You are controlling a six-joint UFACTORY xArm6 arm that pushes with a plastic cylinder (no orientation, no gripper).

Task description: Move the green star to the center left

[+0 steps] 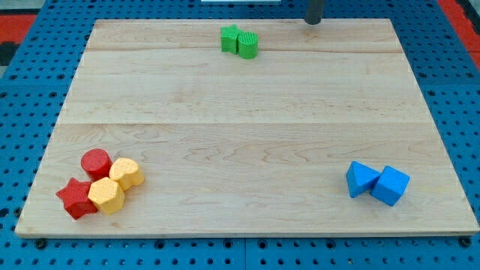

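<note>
The green star (229, 38) lies near the view's top edge of the wooden board (247, 127), a little left of the middle. A green round block (248, 45) touches it on its right side. My tip (313, 22) is at the view's top, right of the middle, just at the board's top edge. It stands well to the right of both green blocks and touches no block.
At the view's bottom left sit a red cylinder (95, 162), a red star (76, 198) and two yellow blocks (126, 172) (106, 196), bunched together. At the bottom right are two blue blocks (361, 179) (391, 184), touching. Blue pegboard surrounds the board.
</note>
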